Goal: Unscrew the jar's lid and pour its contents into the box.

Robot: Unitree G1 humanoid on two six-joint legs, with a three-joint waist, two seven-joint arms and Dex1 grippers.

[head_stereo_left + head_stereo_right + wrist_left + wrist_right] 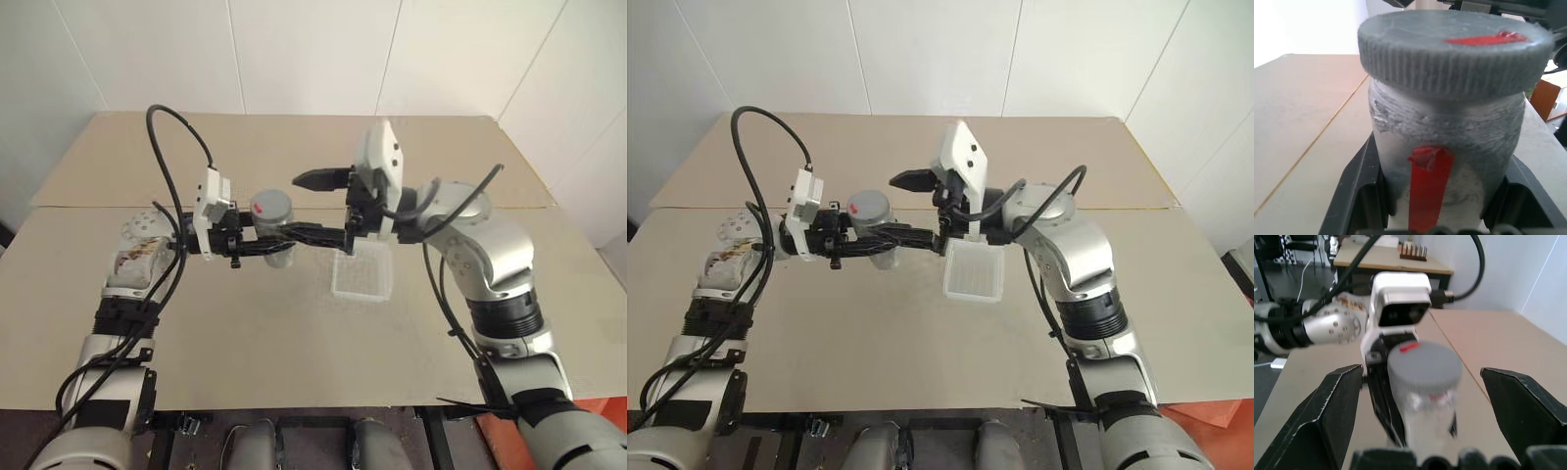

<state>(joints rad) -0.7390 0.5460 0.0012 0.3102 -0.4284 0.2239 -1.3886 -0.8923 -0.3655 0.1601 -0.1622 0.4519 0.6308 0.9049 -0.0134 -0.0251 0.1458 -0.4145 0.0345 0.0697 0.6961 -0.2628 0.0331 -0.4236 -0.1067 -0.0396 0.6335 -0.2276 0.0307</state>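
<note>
Head camera first: the left gripper [294, 238] reaches in sideways above the table [245, 333] and is clamped tight on the jar [275, 232], holding it upright in the air. The lid [271, 206] sits on top of the jar, with its little red mark facing up. The right gripper [323, 206] comes in from the opposite side with its fingers spread wide, one black finger [315, 179] poking out level just beside the lid and not touching it. The box [361, 273] lies flat on the table, just under the right wrist and off to the right of the jar. I can't make out anything inside it from here.

Left wrist cam: the jar [1444, 147] is right up close, wedged between the two black fingers [1359, 196], which press on both sides of its body. The lid [1454, 54] has ribbed edges and a red strip across the top, and there's another red strip running down the jar's front. Tan table [1303, 122] off to the side.

Right wrist cam: the right gripper's own two fingers [1327, 416] stand far apart with the jar [1427, 406] in the gap between them, touching neither. The lid [1424, 366] is on, and the left gripper's camera block [1400, 301] sits just behind it. Can't tell anything about the contents, the jar's closed.
</note>
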